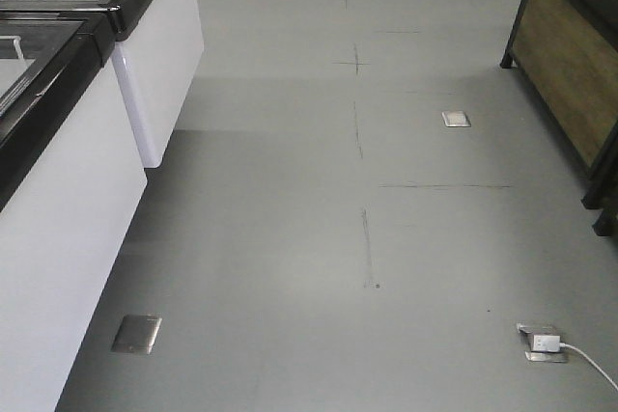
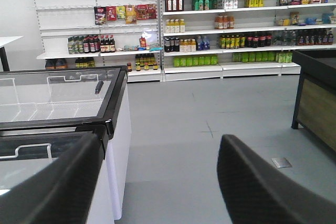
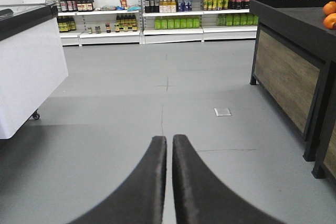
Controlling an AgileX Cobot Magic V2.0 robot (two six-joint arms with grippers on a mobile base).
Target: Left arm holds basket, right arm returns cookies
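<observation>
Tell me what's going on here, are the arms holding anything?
Nothing is being handled at this moment. The left gripper is open and empty, facing a glass-topped freezer and stocked shelves. The right gripper is shut on nothing, pointing down the aisle over grey floor beside a dark wooden counter. Neither the basket nor the cookies shows in any view.

An aisle floor is flanked by chest freezers on the left and a display counter on the right; oranges are set on the counter; stocked shelves are ranged behind; a floor plate is set beside the freezers.
</observation>
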